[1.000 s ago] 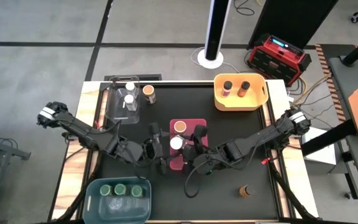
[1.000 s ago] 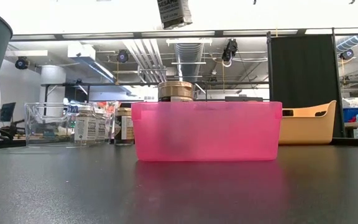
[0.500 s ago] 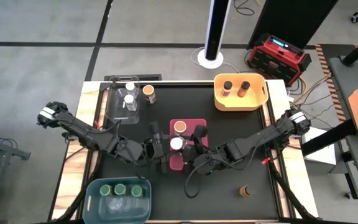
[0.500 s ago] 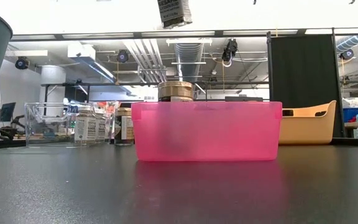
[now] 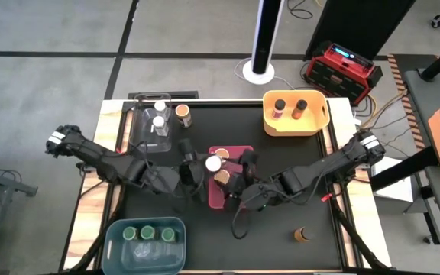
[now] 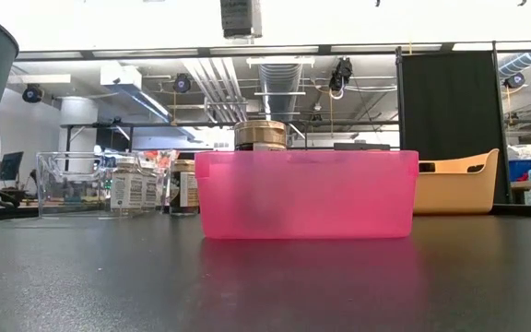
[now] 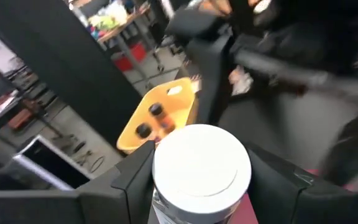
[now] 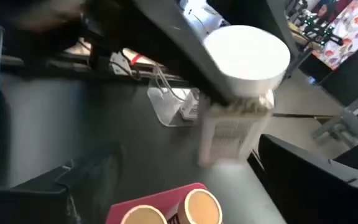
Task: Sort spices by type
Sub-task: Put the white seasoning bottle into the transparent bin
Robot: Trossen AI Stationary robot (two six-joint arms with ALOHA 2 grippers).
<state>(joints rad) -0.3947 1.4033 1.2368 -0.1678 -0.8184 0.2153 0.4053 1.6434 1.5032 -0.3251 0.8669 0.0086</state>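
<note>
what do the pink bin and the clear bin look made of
Pink bin: likely translucent plastic with a smooth, slightly glossy finish; light glows through its wall. Clear bin: probably transparent hard plastic, since the room shows through its walls; glass cannot be ruled out.

L pincer gripping; R pincer open.

Lower body of the white-lidded jar behind the left gripper's jaws, label unreadable.
</note>
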